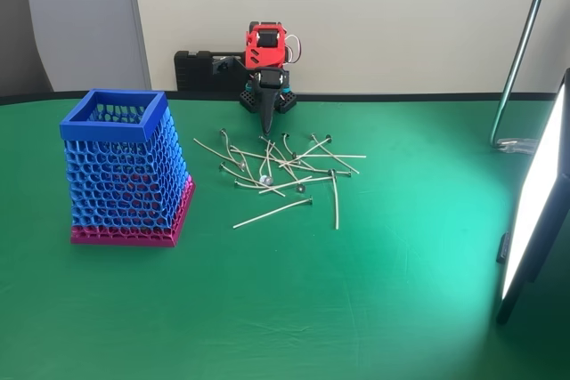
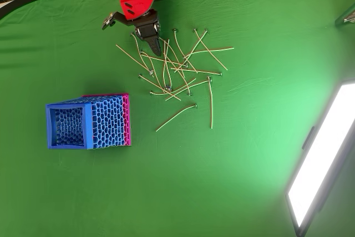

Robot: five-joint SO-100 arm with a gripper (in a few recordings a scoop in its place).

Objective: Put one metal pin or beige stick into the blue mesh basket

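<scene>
The blue mesh basket (image 1: 125,175) stands upright on its magenta base at the left of the green table; from above, the basket (image 2: 105,121) shows its open square rim. A loose pile of thin beige pins (image 1: 285,165) with dark heads lies at the centre. One long bowed pin (image 1: 272,212) lies apart at the pile's near side, and shows too in the overhead view (image 2: 176,116). My gripper (image 1: 266,127), red arm with black fingers, points down at the pile's far edge (image 2: 157,48). Its fingers look shut to a point, with nothing visibly held.
A bright light panel (image 1: 534,202) leans at the right edge, with a metal pole (image 1: 521,51) behind it. A black box (image 1: 200,68) sits by the arm's base against the wall. Bare green cloth lies between pile and basket and toward the front.
</scene>
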